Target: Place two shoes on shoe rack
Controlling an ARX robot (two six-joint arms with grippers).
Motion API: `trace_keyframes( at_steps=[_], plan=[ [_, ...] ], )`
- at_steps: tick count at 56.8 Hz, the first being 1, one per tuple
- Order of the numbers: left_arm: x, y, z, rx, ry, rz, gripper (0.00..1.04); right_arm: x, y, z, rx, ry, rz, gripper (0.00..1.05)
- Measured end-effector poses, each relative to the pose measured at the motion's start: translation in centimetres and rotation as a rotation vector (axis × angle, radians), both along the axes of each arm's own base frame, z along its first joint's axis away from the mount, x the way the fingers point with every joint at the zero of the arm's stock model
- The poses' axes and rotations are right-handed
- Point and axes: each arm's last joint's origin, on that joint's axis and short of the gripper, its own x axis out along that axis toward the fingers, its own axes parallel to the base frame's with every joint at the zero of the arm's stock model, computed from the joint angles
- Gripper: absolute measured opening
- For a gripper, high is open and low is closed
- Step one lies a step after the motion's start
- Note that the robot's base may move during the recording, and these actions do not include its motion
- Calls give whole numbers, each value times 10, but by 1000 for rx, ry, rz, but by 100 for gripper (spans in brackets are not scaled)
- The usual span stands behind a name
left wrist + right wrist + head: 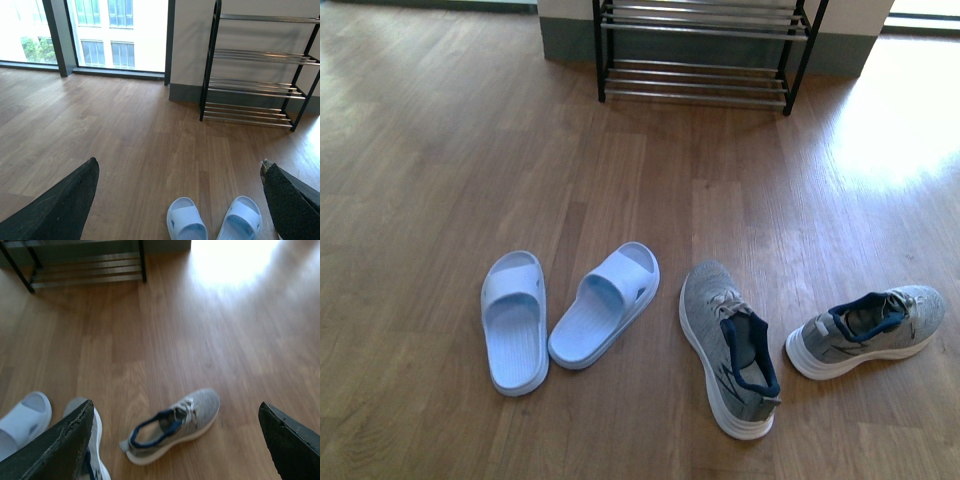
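On the wooden floor (440,150), right of centre in the front view: both sneakers, well short of the shoe rack (695,70), which stands against the far wall. Nothing is on its bars yet.

Pincer state: the left pincer (178,164) is spread wide and holds nothing. The right pincer (175,406) is the same, released and empty. Neither arm shows in the front view.

Orientation:
- Inner sneaker (730,350): long axis runs roughly away from me, toe toward the rack and angled slightly left, heel nearest me. Upright on its sole.
- Outer sneaker (865,330): long axis runs crosswise, toe to the right and slightly away, heel toward the inner one. It looks upright; I cannot rule out a slight lean. The two are near each other, not touching.
- Pale slippers (605,310), just left of the inner sneaker: not my concern.

Step in hand, as I judge it: reach for the first sneaker. The right wrist view has the outer one below it, so start there.

Method notes:
- Turn the wrist so the jaws close across the narrow width, not along the length.
- Grip at the collar near the heel; the knit upper will likely give.
- Set the sole spanning several bars.
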Motion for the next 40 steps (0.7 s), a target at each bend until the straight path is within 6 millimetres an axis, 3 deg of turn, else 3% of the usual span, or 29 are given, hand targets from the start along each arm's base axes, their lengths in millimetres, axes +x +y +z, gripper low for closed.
trace_keyframes(
  at_steps=[9, 22, 32, 40],
  plan=[
    [0, 0, 0, 0, 0, 0, 95, 53, -30, -61, 113, 227, -122, 96],
    [0, 0, 0, 0, 0, 0, 95, 90, -56, -136, 238, 437, -220, 96],
    [0, 0, 0, 0, 0, 0, 95, 107, -64, -171, 285, 522, -249, 96],
    [0, 0, 0, 0, 0, 0, 95, 119, -64, -188, 305, 552, -241, 96]
  ],
)
